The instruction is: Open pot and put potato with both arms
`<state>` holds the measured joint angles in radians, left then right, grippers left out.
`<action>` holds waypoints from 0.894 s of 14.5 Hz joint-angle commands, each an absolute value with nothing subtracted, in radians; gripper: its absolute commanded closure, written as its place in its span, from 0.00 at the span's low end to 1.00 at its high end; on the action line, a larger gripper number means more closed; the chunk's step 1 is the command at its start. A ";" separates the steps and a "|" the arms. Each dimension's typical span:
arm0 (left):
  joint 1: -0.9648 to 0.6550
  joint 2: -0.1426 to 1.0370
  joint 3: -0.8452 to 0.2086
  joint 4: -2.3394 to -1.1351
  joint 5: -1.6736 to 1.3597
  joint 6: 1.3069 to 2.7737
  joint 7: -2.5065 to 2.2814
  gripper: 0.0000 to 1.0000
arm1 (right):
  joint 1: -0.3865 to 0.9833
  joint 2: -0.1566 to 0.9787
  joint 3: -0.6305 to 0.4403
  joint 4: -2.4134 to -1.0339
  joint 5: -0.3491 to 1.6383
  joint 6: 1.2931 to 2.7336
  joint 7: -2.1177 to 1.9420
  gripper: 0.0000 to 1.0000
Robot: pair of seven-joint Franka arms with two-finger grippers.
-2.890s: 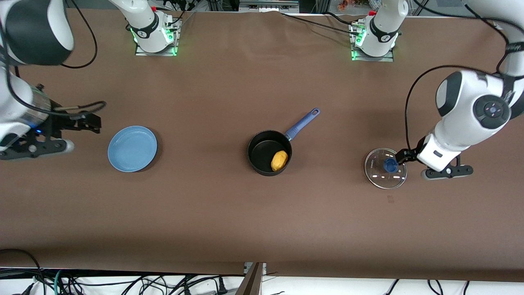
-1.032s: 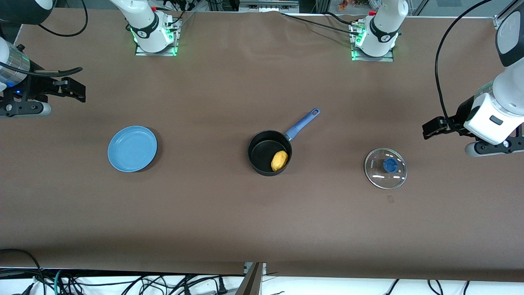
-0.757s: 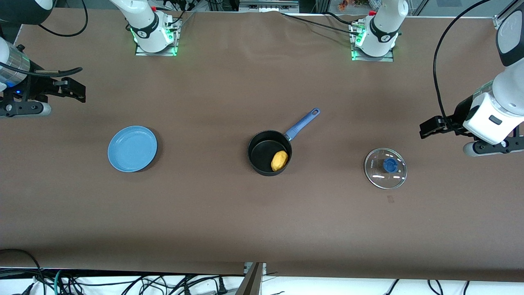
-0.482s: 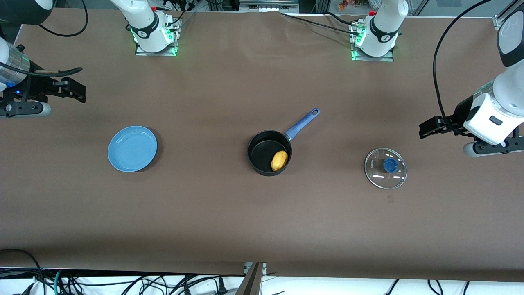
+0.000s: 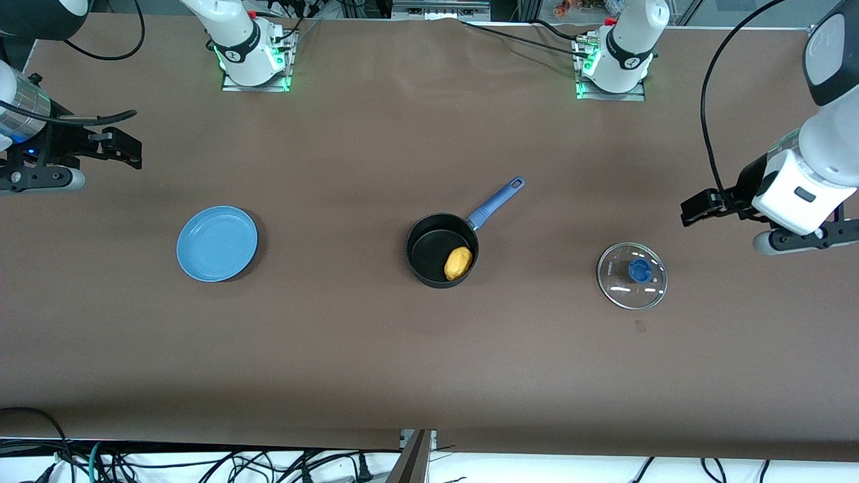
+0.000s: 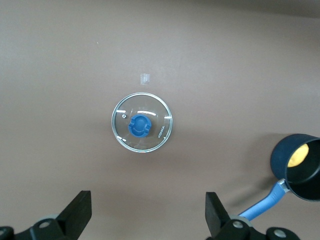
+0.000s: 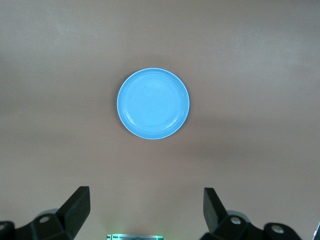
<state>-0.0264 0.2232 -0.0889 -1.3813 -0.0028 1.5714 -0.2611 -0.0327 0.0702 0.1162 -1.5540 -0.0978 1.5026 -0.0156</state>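
Lumpy yellow potato (image 5: pixel 458 263) in round black pot (image 5: pixel 429 265), glass lid (image 5: pixel 632 276) on table, left tool (image 5: pixel 694 209) and right tool (image 5: pixel 124 149) wide apart.

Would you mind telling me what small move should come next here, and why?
Probably none beyond parking: the potato already lies in the open pot, the lid rests on the table, and the left gripper and right gripper hang open and empty, so both could simply wait.
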 commanded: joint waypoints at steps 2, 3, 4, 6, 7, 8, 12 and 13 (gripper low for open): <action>-0.133 0.152 0.040 -1.443 -0.032 1.580 -0.199 0.00 | -0.037 0.083 0.120 -1.531 -0.083 1.500 -0.034 0.00; -0.146 0.140 0.049 -1.462 -0.037 1.592 -0.199 0.00 | -0.037 0.083 0.120 -1.531 -0.083 1.500 -0.032 0.00; -0.158 0.123 0.061 -1.491 -0.038 1.614 -0.201 0.00 | -0.035 0.083 0.120 -1.531 -0.083 1.500 -0.034 0.00; -0.152 0.115 0.061 -1.515 -0.049 1.634 -0.201 0.00 | -0.035 0.083 0.120 -1.531 -0.083 1.500 -0.034 0.00; -0.152 0.107 0.061 -1.522 -0.051 1.634 -0.201 0.00 | -0.035 0.083 0.120 -1.531 -0.083 1.500 -0.034 0.00; -0.158 0.085 0.061 -1.534 -0.051 1.634 -0.199 0.00 | -0.035 0.083 0.120 -1.531 -0.083 1.500 -0.034 0.00; -0.160 0.038 0.066 -1.563 -0.051 1.657 -0.206 0.00 | -0.035 0.083 0.120 -1.531 -0.083 1.500 -0.034 0.00; -0.146 0.035 0.058 -1.554 -0.052 1.648 -0.206 0.00 | -0.037 0.083 0.120 -1.531 -0.081 1.500 -0.032 0.00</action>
<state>-0.1432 0.0750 0.0424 -1.5172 -0.0238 1.6318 -0.2264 -0.0324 0.0725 0.1170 -1.5540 -0.0964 1.5049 -0.0166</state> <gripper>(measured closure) 0.000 0.000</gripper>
